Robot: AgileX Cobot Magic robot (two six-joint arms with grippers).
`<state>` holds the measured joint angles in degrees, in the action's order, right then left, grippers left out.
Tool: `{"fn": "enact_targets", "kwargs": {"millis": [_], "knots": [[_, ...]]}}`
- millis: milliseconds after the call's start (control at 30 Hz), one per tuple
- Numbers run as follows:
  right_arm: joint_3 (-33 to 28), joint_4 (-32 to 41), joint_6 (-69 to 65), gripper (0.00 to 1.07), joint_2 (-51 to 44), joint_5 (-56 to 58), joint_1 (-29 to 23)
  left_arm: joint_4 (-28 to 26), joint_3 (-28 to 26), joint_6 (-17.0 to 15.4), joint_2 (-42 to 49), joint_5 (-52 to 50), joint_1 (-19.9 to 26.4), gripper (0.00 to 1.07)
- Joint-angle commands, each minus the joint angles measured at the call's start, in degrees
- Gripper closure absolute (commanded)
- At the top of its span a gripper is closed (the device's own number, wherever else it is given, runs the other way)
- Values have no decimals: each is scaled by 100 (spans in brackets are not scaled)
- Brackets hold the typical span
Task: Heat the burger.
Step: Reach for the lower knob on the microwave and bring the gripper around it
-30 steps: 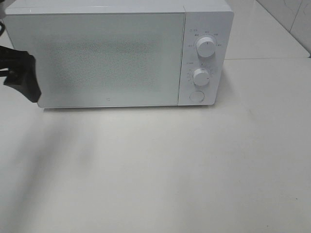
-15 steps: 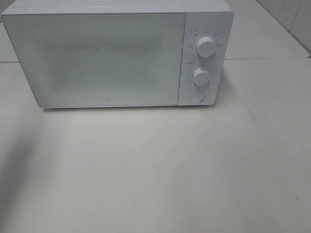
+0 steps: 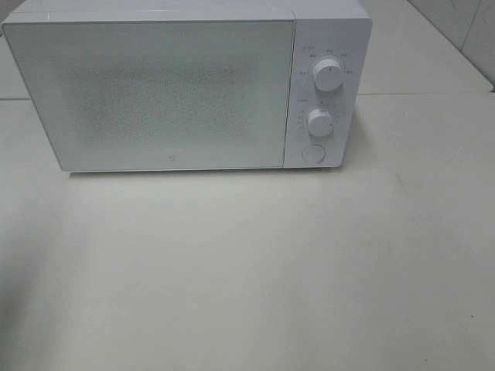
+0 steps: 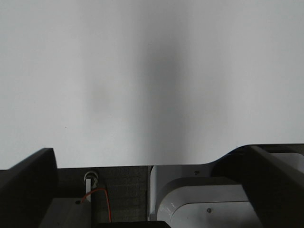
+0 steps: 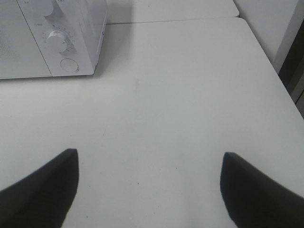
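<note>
The burger is out of view. A white microwave [image 3: 178,85] stands at the back of the table with its door shut; its two dials [image 3: 328,76] and a round button [image 3: 312,153] are on its right panel. The microwave's corner [image 5: 61,42] also shows in the right wrist view. My right gripper [image 5: 149,164] is open over bare white table, well in front and to the right of the microwave, nothing between its fingers. My left gripper [image 4: 152,161] is open too, its dark fingers [image 4: 28,180] spread wide over a plain white surface. Neither gripper appears in the exterior high view.
The white table [image 3: 255,270] spreads in front of the microwave. Its right edge [image 5: 266,52] shows in the right wrist view, with a dark gap beyond. A white machine base and a red wire [image 4: 102,199] lie below the left gripper.
A second ago my left arm's black gripper stood at the microwave's left edge in the exterior high view. It has withdrawn leftward out of that view. The microwave door stays shut.
</note>
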<state>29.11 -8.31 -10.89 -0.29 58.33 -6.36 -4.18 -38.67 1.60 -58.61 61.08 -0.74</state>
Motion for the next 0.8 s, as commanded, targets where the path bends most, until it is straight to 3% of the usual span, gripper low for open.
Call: {"fn": "enact_targets", "kwargs": {"millis": [33,300,800], "knots": [[-6,-23,-29,31,-143,-57,46,46,338,23,779,57,6,6],[-6,-23,-29,31,-143,-57,46,172,951,23,2240,-126,6,6],[-6,-29,-29,31,-143,-57,46,-6,974,-46,4532,-166,46,6]]}}
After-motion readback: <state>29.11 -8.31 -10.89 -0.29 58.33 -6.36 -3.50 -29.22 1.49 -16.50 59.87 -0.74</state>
